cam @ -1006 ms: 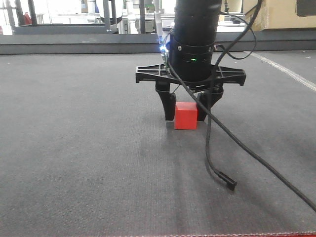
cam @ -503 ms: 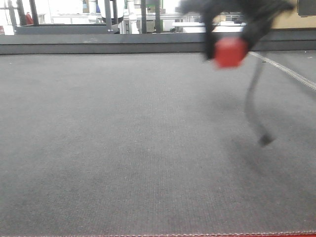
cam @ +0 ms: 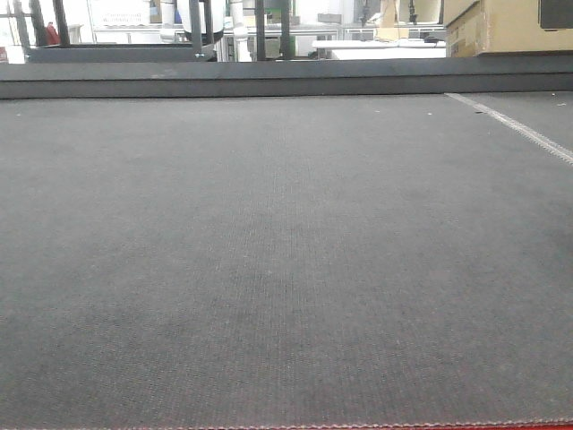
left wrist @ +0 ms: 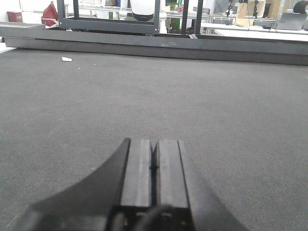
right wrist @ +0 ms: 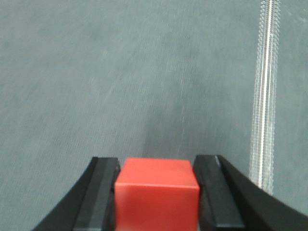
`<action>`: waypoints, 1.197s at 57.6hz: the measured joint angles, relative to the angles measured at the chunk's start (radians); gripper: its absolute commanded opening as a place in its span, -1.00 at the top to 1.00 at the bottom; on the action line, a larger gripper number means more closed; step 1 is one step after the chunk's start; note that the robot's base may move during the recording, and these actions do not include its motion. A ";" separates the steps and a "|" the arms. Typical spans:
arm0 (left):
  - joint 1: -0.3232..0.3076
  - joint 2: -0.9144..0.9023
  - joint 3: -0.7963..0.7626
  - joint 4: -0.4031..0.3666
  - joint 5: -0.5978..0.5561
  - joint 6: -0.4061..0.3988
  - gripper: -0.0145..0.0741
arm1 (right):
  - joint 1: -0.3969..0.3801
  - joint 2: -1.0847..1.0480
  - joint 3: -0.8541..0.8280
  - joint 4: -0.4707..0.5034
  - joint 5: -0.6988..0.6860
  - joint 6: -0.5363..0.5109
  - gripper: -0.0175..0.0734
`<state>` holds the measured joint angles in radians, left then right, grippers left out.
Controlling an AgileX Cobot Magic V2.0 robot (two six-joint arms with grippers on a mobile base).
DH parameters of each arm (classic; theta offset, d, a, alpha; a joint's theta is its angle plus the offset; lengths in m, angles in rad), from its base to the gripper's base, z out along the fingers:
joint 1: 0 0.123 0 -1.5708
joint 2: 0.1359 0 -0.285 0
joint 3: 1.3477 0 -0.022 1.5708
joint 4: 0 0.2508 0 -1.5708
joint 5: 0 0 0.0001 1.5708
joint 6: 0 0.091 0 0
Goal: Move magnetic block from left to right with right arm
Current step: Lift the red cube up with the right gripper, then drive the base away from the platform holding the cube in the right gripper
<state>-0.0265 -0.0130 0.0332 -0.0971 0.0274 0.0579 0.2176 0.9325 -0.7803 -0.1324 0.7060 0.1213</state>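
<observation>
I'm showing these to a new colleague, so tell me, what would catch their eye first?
The bright-red magnetic block, pinched between the black fingers of the right gripper at the bottom of the right wrist view, stands out against the grey mat. Next comes the left gripper, shut on nothing, and a tan cardboard box at the front view's top right.

Front camera sits low at the counter's (cam: 269,269) near edge, skimming level across the grey mat to the dark rail (cam: 269,79) at 12 o'clock, with a white seam (cam: 528,134) at 2. Left wrist camera rides just behind the left end effector (left wrist: 154,144) at 6, facing that same rail. Right wrist camera looks steeply down, close over the mat, with the right end effector (right wrist: 156,162) and red block (right wrist: 156,197) at 6 and the seam at 3.
</observation>
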 measured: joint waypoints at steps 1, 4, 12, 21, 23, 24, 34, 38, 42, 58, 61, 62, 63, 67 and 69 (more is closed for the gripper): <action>0.000 0.000 0.000 0.000 0.000 0.000 0.96 | 0.000 -0.022 0.016 0.003 -0.005 0.000 0.13; 0.000 0.000 0.000 0.000 0.000 0.000 0.96 | 0.000 -0.098 0.069 0.009 -0.018 -0.002 0.13; 0.000 0.000 0.000 0.000 0.000 0.000 0.96 | 0.000 -0.304 0.174 0.012 -0.031 -0.005 0.13; 0.000 0.000 0.000 0.000 0.000 0.000 0.96 | 0.000 -0.489 0.201 0.012 -0.032 -0.005 0.13; 0.000 0.000 0.000 0.000 0.000 0.000 0.96 | 0.000 -0.521 0.202 0.012 -0.033 -0.005 0.13; 0.000 0.000 0.000 0.000 0.000 0.000 0.96 | 0.000 -0.533 0.202 0.012 -0.033 -0.005 0.13; 0.000 0.000 0.000 0.000 0.000 0.000 0.96 | 0.000 -0.649 0.202 0.012 -0.056 -0.007 0.13; 0.000 0.000 0.000 0.000 0.000 0.000 0.96 | 0.000 -0.682 0.202 0.012 -0.077 -0.007 0.14; 0.000 0.000 0.000 0.000 0.000 0.000 0.96 | 0.000 -0.703 0.202 0.012 -0.099 -0.007 0.14; 0.000 0.000 0.000 0.000 0.000 0.000 0.96 | 0.000 -0.711 0.202 0.012 -0.127 -0.007 0.14; 0.000 0.000 0.000 0.000 0.000 0.000 0.96 | 0.000 -0.711 0.202 0.012 -0.127 -0.007 0.14; 0.000 0.000 0.000 0.000 0.000 0.000 0.96 | 0.000 -0.711 0.202 0.012 -0.127 -0.007 0.14; 0.000 0.000 0.000 0.000 0.000 0.000 0.96 | 0.000 -0.711 0.202 0.012 -0.127 -0.007 0.14; 0.000 0.000 0.000 0.000 0.000 0.000 0.96 | 0.000 -0.711 0.202 0.012 -0.127 -0.007 0.14; 0.000 0.000 0.000 0.000 0.000 0.000 0.96 | 0.000 -0.711 0.202 0.012 -0.127 -0.007 0.14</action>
<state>-0.0265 -0.0130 0.0332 -0.0971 0.0274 0.0579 0.2176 0.2212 -0.5781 -0.1205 0.5785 0.1145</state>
